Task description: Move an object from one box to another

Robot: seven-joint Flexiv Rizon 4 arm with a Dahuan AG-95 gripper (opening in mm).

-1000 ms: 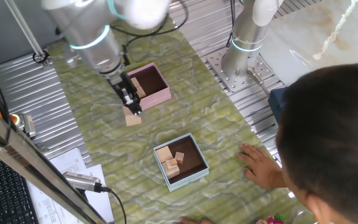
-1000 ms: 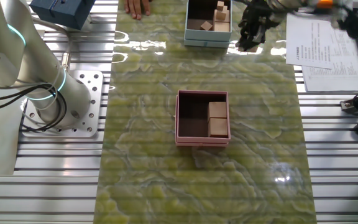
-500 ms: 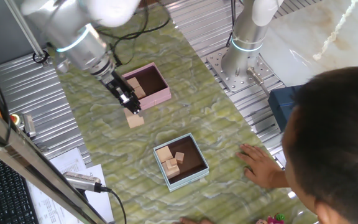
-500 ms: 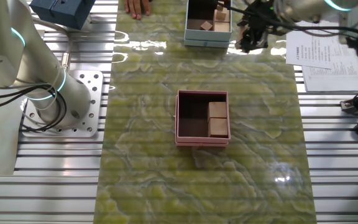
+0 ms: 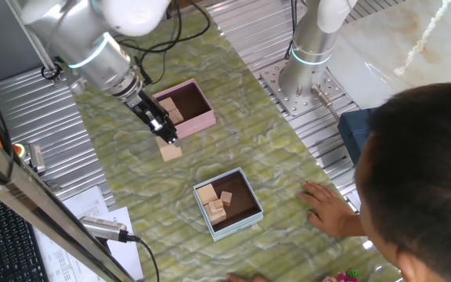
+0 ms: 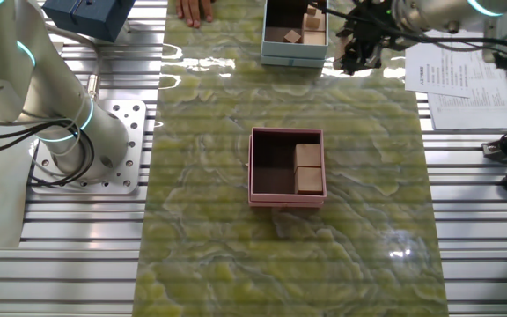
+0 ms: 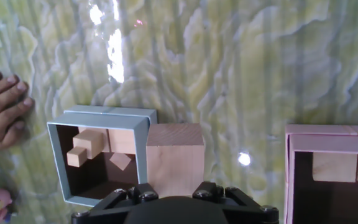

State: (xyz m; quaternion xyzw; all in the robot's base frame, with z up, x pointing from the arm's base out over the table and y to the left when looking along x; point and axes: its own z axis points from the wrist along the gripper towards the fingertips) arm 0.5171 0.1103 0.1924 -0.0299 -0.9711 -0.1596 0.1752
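My gripper is shut on the pale wooden cube and holds it over the green mat, between the two boxes. In the hand view the cube sits between my jaws, just right of the light blue box and left of the pink box. The pink box holds two more pale cubes. The light blue box holds a pale cube and smaller pale blocks. In the other fixed view my gripper is right of the blue box, and the held cube is hidden.
A person's hand rests on the mat near the blue box and also shows in the hand view. The person's head fills the lower right. A second arm's base stands at the back. A navy gift box and papers lie off the mat.
The arm's upper links have swung left. The gripper and the cube have shifted only slightly, still between the boxes.
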